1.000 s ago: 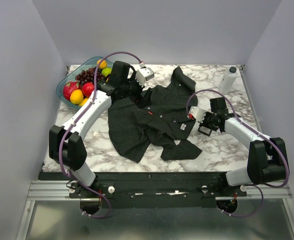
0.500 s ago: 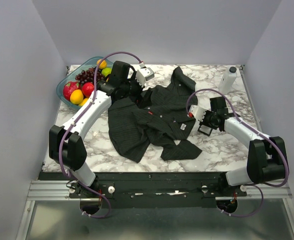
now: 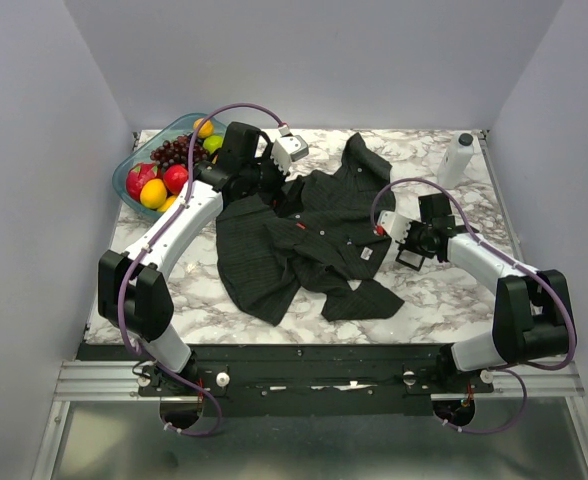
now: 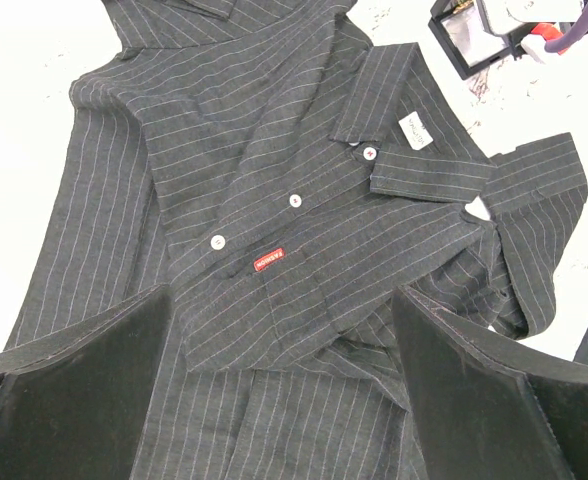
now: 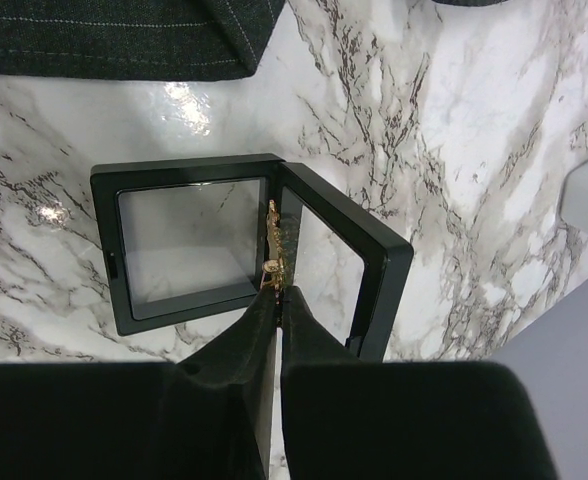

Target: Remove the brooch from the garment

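Note:
The black pinstriped garment (image 3: 294,245) lies crumpled in the middle of the table and fills the left wrist view (image 4: 304,190), with white buttons, a red tag and a white label showing. My left gripper (image 4: 282,295) is open and empty, its jaws wide apart high above the shirt front (image 3: 274,188). My right gripper (image 5: 278,292) is shut on the tiny gold brooch (image 5: 274,255), which sticks out past its tips. It holds the brooch just above an open black display case (image 5: 109,250), right of the shirt (image 3: 411,240).
The black case (image 3: 412,262) lies on the marble table by the shirt's right sleeve, its lid standing up. A blue bowl of fruit (image 3: 124,175) sits at the back left. A white bottle (image 3: 456,160) stands at the back right.
My right gripper with the brooch has shifted only very slightly over the case. The left arm and the shirt have not moved.

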Robot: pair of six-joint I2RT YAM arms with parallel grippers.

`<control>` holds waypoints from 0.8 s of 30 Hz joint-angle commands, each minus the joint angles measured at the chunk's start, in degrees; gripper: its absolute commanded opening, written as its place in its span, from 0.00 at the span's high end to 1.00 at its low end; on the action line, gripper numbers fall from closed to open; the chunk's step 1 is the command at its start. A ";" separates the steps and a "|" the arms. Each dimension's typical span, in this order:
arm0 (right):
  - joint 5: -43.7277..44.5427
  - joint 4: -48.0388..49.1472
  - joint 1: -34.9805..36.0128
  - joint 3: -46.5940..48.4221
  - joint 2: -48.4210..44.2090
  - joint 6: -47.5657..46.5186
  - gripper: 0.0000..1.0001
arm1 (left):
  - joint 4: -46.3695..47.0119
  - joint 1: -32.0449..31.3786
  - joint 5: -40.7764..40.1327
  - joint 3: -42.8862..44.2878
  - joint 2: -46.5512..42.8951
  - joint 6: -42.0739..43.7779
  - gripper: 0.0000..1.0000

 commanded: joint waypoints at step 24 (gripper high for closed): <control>-20.09 -23.30 0.35 10.80 -2.12 7.68 0.62 | -0.29 0.48 1.53 0.44 1.08 -0.16 0.01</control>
